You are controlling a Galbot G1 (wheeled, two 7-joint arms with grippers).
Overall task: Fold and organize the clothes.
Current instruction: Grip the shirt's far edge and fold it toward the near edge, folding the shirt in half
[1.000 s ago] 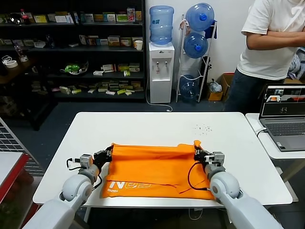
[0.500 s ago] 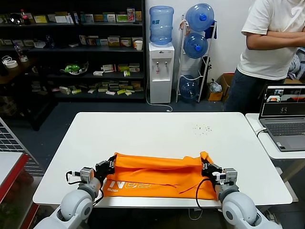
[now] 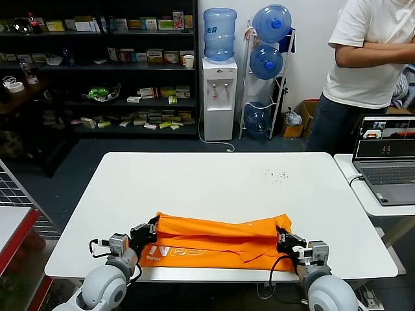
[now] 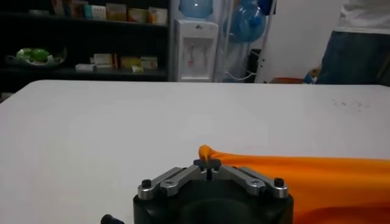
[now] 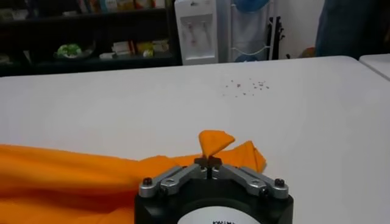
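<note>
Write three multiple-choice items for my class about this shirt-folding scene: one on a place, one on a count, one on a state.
1. Where does the bright orange cotton T-shirt lie on the white rectangular table?
A. along the edge nearest the robot
B. at the far edge
C. hanging off the side by the laptop

2. How many grippers pinch the shirt?
A. none
B. one
C. two

3. What state is the shirt in?
A. spread flat, unfolded
B. folded over into a long band
C. rolled into a ball

Answers: 1 A, the far half of the table is bare. 2 C, the left gripper and the right gripper each shut on an end of it. 3 B, layered cloth runs between them.
</note>
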